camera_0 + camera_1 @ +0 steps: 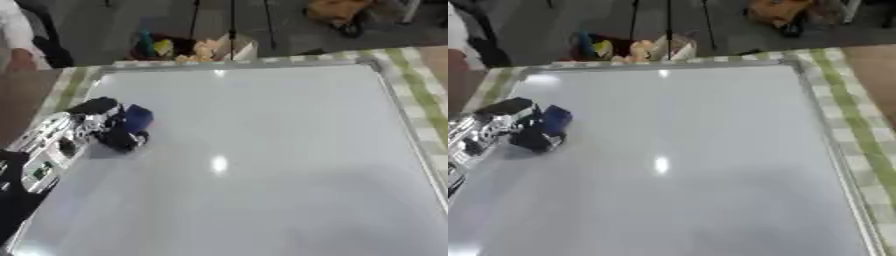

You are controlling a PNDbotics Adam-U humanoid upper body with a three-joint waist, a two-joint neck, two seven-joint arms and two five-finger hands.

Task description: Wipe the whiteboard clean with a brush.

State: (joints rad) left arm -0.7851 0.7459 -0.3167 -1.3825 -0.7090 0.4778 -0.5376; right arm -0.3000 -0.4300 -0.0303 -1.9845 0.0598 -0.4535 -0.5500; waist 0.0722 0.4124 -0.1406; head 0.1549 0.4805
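The whiteboard lies flat and fills most of the view, its grey surface showing only light reflections, and it rests on a tabletop with a green checked cloth that shows along the far and right edges. The left hand comes in from the left side over the board's left part, its fingers curled around a blue brush, which sits on the board near its left edge.
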